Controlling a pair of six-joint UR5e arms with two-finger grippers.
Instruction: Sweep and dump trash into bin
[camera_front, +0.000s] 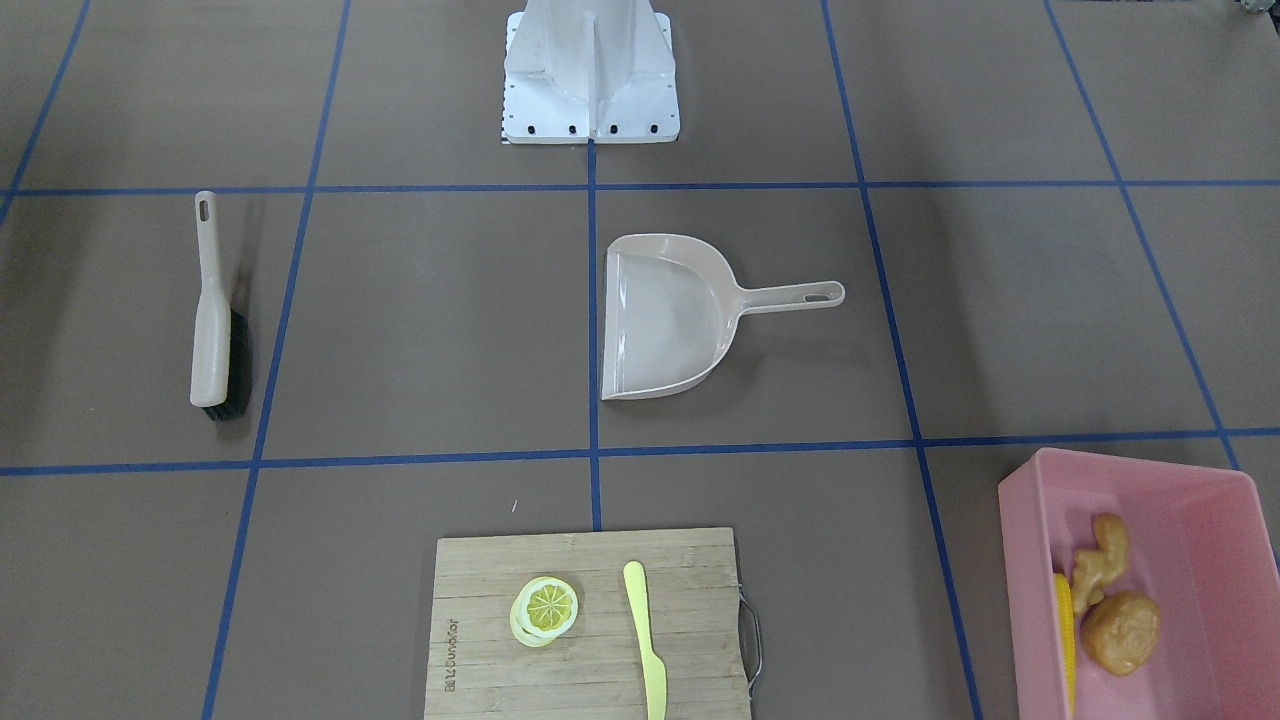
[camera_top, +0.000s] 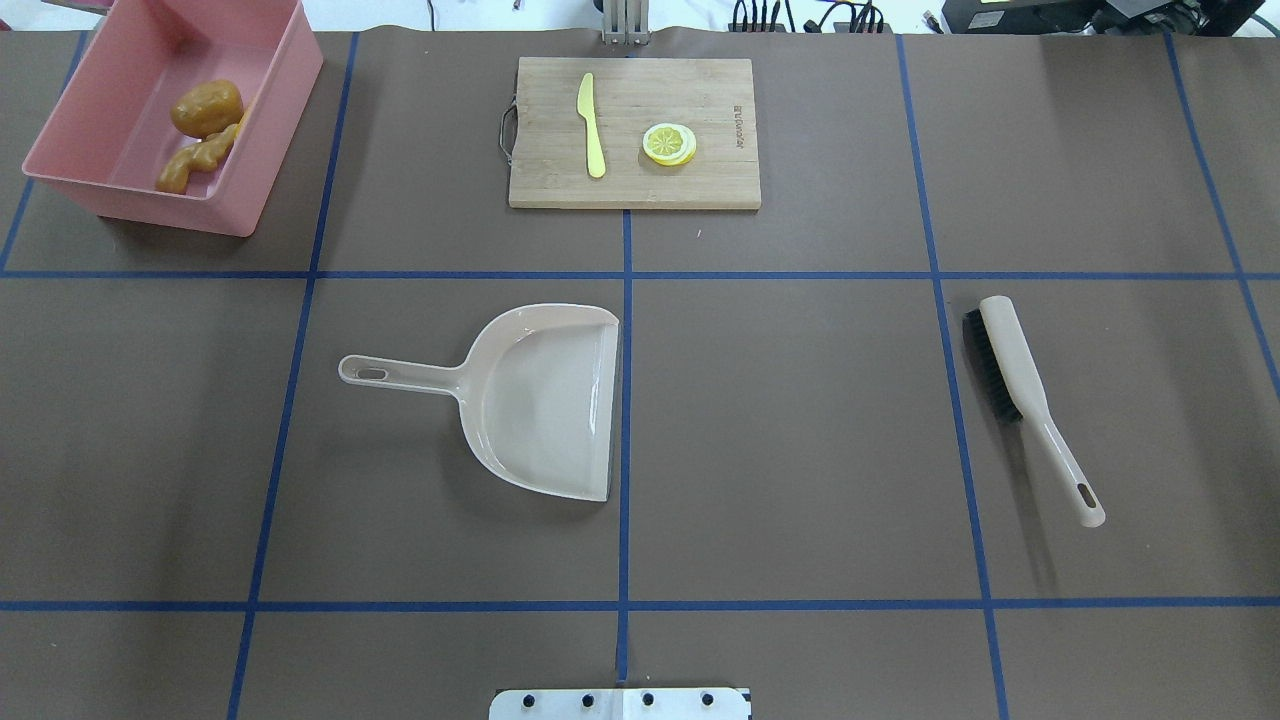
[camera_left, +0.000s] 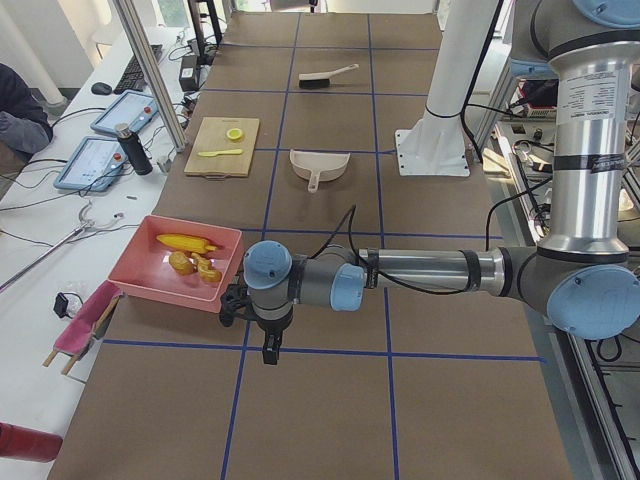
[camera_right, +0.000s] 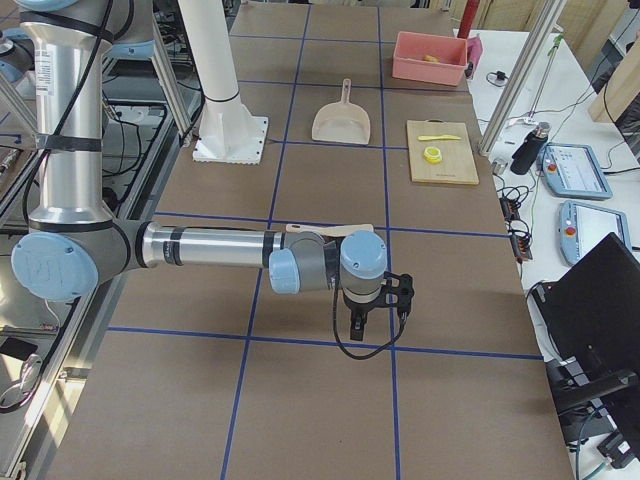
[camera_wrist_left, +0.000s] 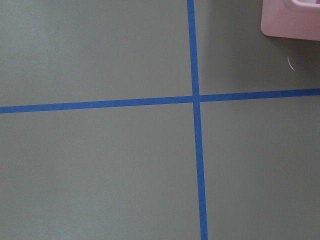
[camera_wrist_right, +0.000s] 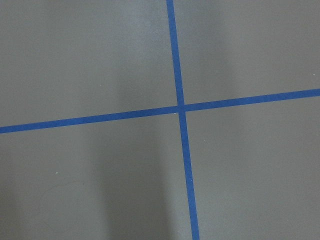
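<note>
The pink bin (camera_front: 1030, 560) stands at the table's far left corner in the overhead view (camera_top: 130, 190). Inside it lie the yellow corn cob (camera_front: 1063, 630), the tan ginger root (camera_front: 1100, 560) and the brownish-orange potato (camera_front: 1122, 632). My left gripper (camera_left: 270, 346) shows only in the exterior left view, hanging over bare table beside the bin; I cannot tell whether it is open or shut. My right gripper (camera_right: 355, 328) shows only in the exterior right view, over bare table; I cannot tell its state either. A corner of the bin shows in the left wrist view (camera_wrist_left: 290, 20).
An empty beige dustpan (camera_top: 545, 400) lies at the table's middle. A beige brush (camera_top: 1020, 380) lies on the right side. A wooden cutting board (camera_top: 700, 90) at the far edge bears a lemon slice (camera_top: 669, 143) and a pale yellow knife (camera_top: 592, 125).
</note>
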